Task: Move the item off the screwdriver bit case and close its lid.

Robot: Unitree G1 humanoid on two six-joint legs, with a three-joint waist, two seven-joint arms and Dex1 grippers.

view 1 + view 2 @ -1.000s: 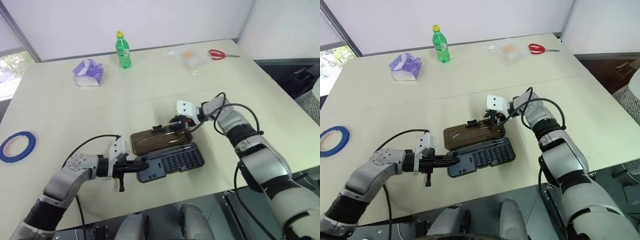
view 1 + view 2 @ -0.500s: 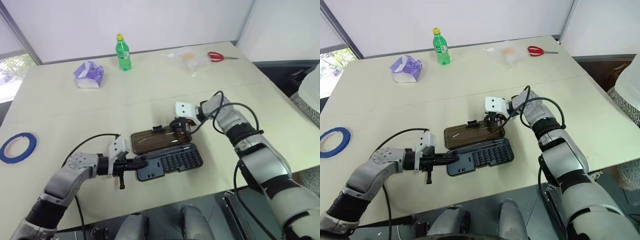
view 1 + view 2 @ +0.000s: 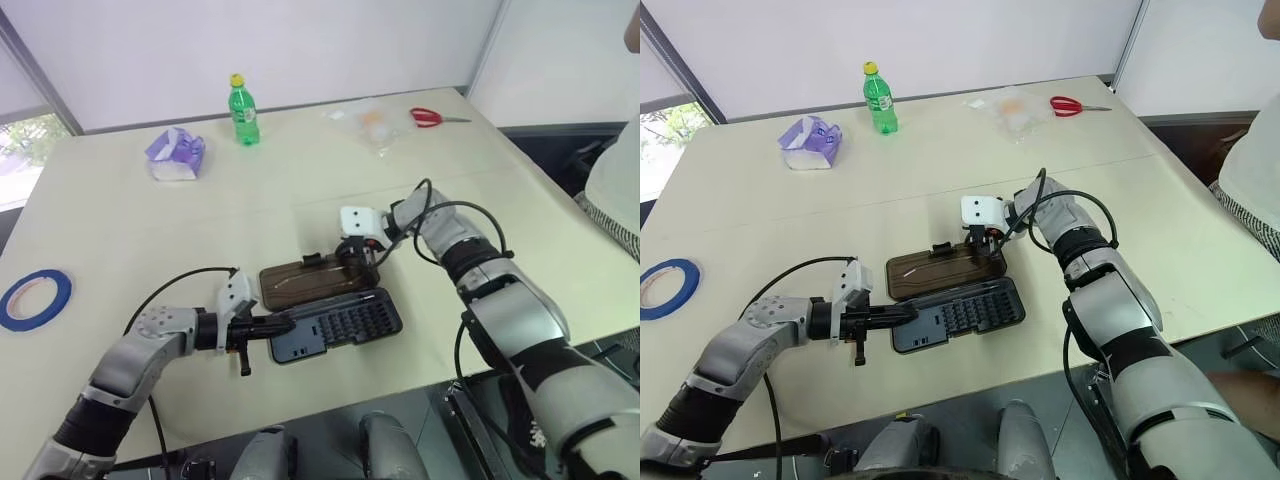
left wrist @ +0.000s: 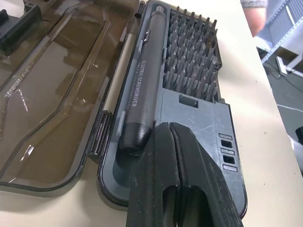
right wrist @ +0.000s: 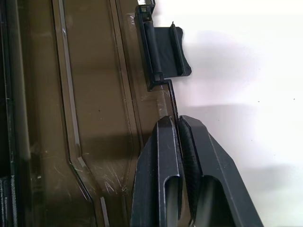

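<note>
The screwdriver bit case (image 3: 335, 325) lies open near the table's front edge, with rows of bits and a dark electric screwdriver (image 4: 142, 80) in its tray. Its smoky-brown lid (image 3: 310, 280) lies flat on the table behind it, latch tab (image 5: 163, 49) on the far edge. My left gripper (image 3: 286, 322) is shut, its tips resting on the case's left end. At the lid's far edge, beside the latch, my right gripper (image 5: 177, 120) points down and is shut on the thin rim. The item is out of view.
At the back stand a green bottle (image 3: 240, 108) and a purple tissue pack (image 3: 176, 152). A clear plastic bag (image 3: 372, 120) and red scissors (image 3: 432, 117) lie at the back right. A blue tape roll (image 3: 35, 297) lies far left. A person (image 3: 615, 190) stands at the right edge.
The camera has shifted a little. Both grippers stay where they were and the lid still lies flat. More of the person has come into view at the right.
</note>
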